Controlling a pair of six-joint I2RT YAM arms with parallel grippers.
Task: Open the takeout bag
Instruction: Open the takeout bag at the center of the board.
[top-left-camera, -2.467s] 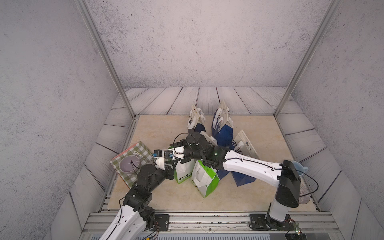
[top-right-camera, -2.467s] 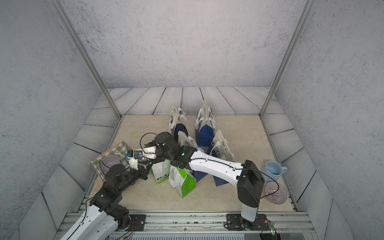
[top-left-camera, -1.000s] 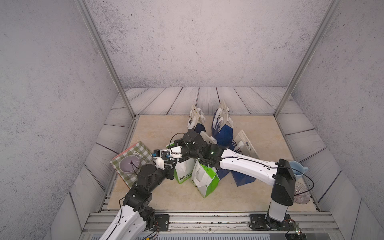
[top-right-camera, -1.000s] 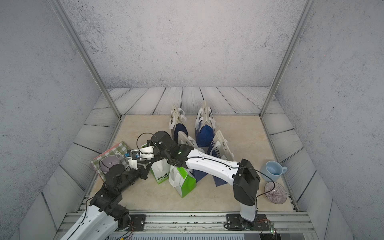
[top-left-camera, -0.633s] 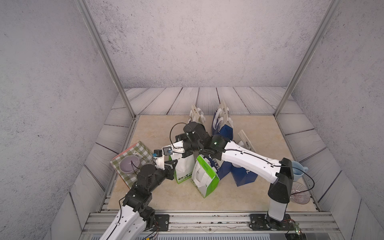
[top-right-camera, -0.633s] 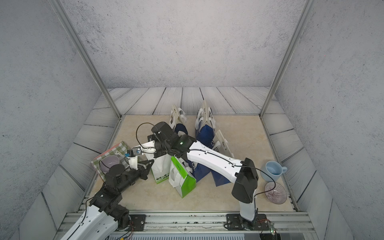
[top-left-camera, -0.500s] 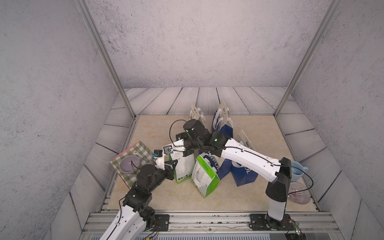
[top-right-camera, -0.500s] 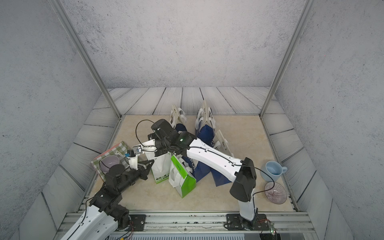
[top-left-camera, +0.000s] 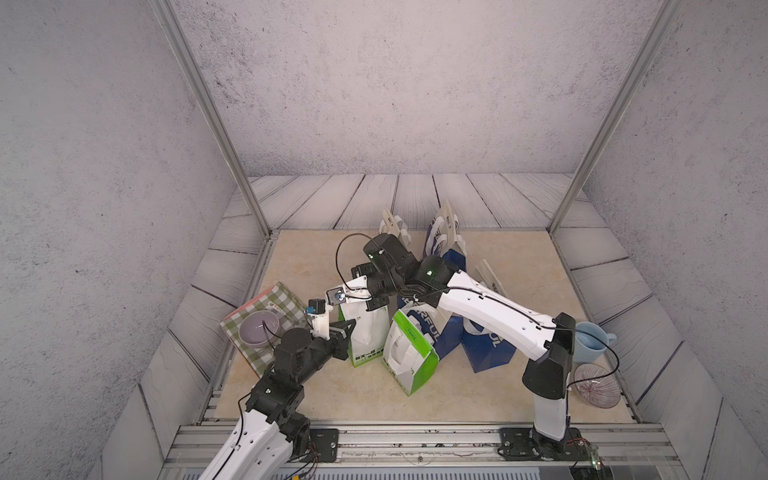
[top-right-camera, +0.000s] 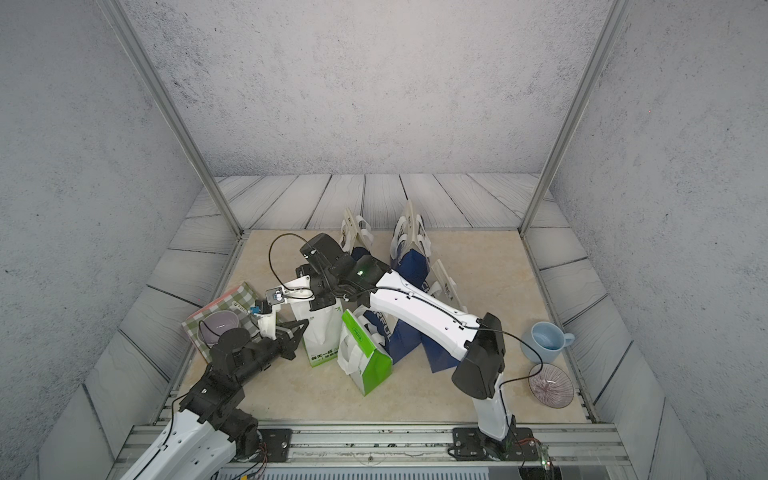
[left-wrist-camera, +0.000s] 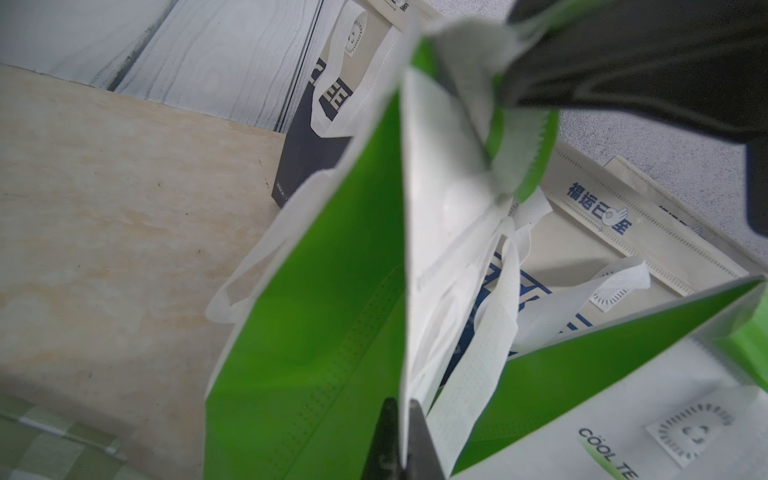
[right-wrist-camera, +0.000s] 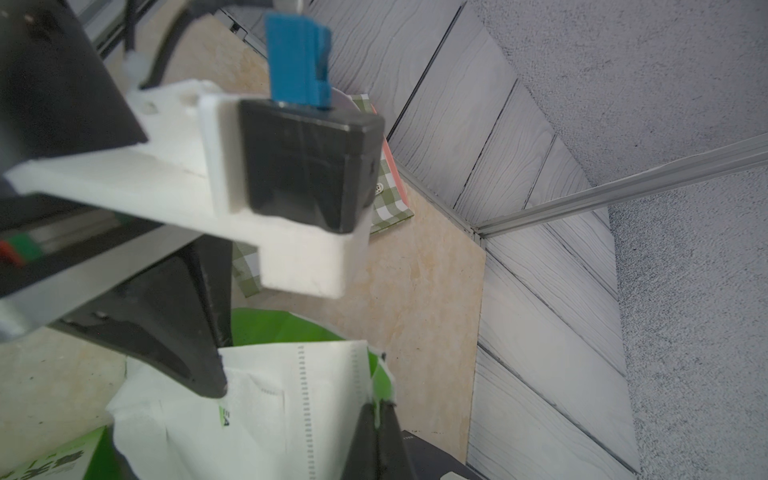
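Pressed together, the left claw (top-left-camera: 344, 329) pinched the near left upper edge of the takeout bag (top-left-camera: 370, 332); in the left wrist view its dark fingers (left-wrist-camera: 388, 440) met on the edge of a white panel. From above, the right claw (top-left-camera: 375, 302) pointed down at the bag's far upper rim, likewise pressed together, nipping a thin strip of green-and-white rim in the right wrist view (right-wrist-camera: 376, 419).

Between the two grips the bag stood upright on the beige surface (top-left-camera: 311, 266), left of centre. Its long axis ran vertical, its mouth pointed up, and its broad white printed face was turned toward the front rail. How far the mouth was parted could not be told.

Just beside it, on the robot's right, a second green-and-white bag (top-left-camera: 411, 357) stood tilted. Behind that, blue bags (top-left-camera: 486, 355) slumped together. A checked mat (top-left-camera: 286, 301) carrying a purple bowl (top-left-camera: 259, 329) lay near the left arm. Well apart, by the right arm's base, sat a blue cup (top-left-camera: 589, 341) and a glass bowl (top-left-camera: 597, 384).
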